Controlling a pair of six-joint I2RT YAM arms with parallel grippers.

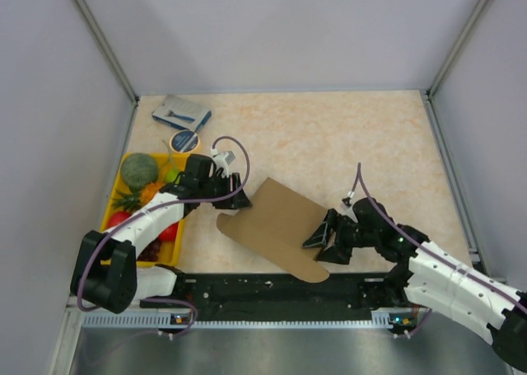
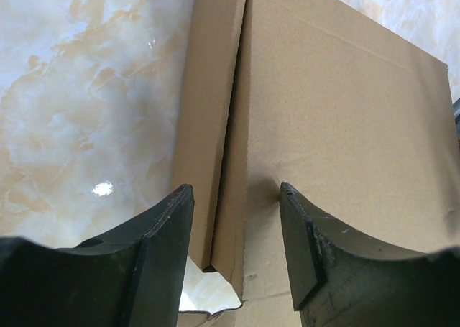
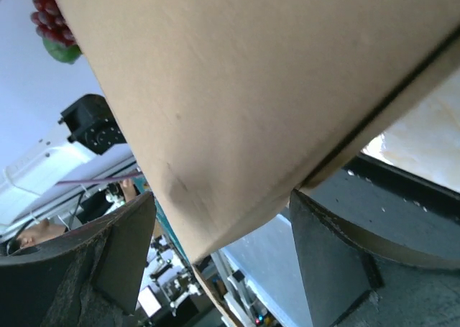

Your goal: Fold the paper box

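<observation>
The box [image 1: 276,218] is lying flat and slantwise on the table [image 1: 346,136], in the middle near the front edge, between the two grippers. The left gripper [image 1: 239,192] is sitting at the box's far-left edge. In the left wrist view its jaws [image 2: 236,187] are standing apart and straddling the cardboard [image 2: 345,111], with a seam between two panels running up between them. The right gripper [image 1: 323,241] is reaching in at the box's near-right edge. In the right wrist view its jaws [image 3: 223,196] are also standing wide apart, and a rounded corner of the box [image 3: 251,75] is dipping into the gap, touching neither finger as far as can be seen. A yellow tray [image 1: 161,262] of fruit is sitting beneath the left arm.
</observation>
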